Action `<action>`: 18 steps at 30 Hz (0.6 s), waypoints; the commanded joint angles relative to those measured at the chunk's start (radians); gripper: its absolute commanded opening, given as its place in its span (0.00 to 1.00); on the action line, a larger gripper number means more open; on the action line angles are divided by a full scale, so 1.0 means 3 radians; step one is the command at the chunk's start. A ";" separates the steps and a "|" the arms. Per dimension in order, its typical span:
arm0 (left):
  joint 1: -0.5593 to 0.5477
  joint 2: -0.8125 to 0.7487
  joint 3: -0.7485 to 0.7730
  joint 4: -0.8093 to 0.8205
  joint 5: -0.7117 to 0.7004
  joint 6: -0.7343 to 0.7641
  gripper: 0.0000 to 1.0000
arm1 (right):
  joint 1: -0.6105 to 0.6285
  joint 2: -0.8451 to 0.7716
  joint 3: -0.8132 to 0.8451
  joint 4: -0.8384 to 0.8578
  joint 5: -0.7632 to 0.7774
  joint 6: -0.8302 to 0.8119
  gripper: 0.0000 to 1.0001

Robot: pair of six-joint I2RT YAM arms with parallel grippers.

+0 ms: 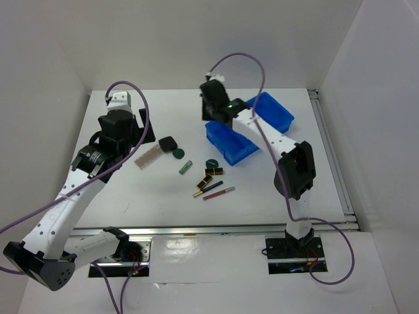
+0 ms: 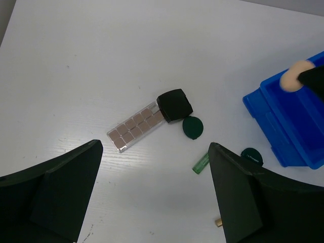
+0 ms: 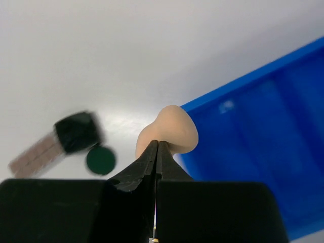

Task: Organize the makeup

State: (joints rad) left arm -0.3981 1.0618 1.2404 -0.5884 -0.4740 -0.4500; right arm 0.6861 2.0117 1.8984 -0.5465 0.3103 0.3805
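Observation:
My right gripper (image 3: 158, 144) is shut on a beige sponge (image 3: 169, 132) and holds it above the left edge of the blue tray (image 3: 263, 131). The sponge also shows in the left wrist view (image 2: 291, 80). On the table lie a pinkish glitter strip (image 1: 149, 156), a black square compact (image 1: 168, 144), a dark green round sponge (image 1: 178, 154), a green tube (image 1: 186, 167), a green round jar (image 1: 212, 163), gold-black lipsticks (image 1: 206, 176) and thin pencils (image 1: 219, 192). My left gripper (image 2: 155, 146) is open and empty, high above the table, left of the strip (image 2: 136, 126).
The blue divided tray (image 1: 229, 147) stands right of centre, with my right arm across it. White walls close in the table on the left, back and right. A metal rail runs along the near edge.

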 commanded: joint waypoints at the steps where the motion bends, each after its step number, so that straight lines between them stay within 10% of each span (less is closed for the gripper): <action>1: -0.0013 -0.0042 0.0038 0.0105 0.0000 0.0022 1.00 | -0.0633 -0.0293 -0.0069 0.0052 0.0076 -0.0026 0.00; 18: -0.0013 0.0183 0.0104 0.0044 0.0220 0.0058 1.00 | -0.2056 0.0483 0.0293 0.0027 -0.0410 0.0005 0.00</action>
State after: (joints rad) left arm -0.3981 1.1069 1.2411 -0.5915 -0.4191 -0.4480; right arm 0.0845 2.1098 1.9095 -0.5232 0.2298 0.3771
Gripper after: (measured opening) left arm 1.001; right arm 0.009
